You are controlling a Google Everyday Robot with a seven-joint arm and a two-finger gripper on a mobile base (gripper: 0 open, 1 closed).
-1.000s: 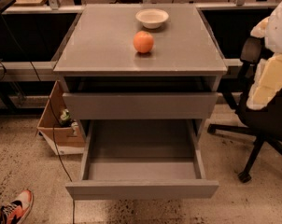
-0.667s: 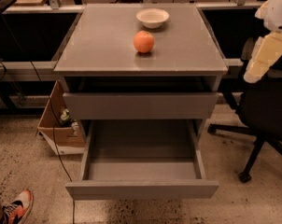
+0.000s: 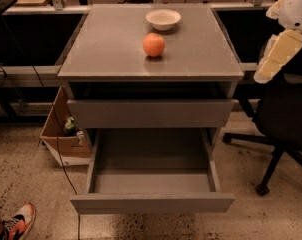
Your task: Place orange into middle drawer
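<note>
The orange (image 3: 154, 44) sits on the grey cabinet top (image 3: 106, 49), just in front of a cream-white bowl (image 3: 163, 19). The middle drawer (image 3: 152, 202) is pulled wide open below, and its inside shows nothing in it. The like grey drawer above it (image 3: 150, 113) is pushed in. My gripper (image 3: 275, 55), cream and white, hangs at the right edge of the view, level with the cabinet top and well to the right of the orange. It holds nothing that I can see.
A black office chair (image 3: 283, 119) stands close to the cabinet's right side, under my gripper. A cardboard box (image 3: 63, 141) sits on the floor at the left, with a cable beside it. A person's shoe (image 3: 16, 223) shows at the bottom left.
My gripper has shifted slightly left along the right edge. The orange, bowl and drawers have not moved.
</note>
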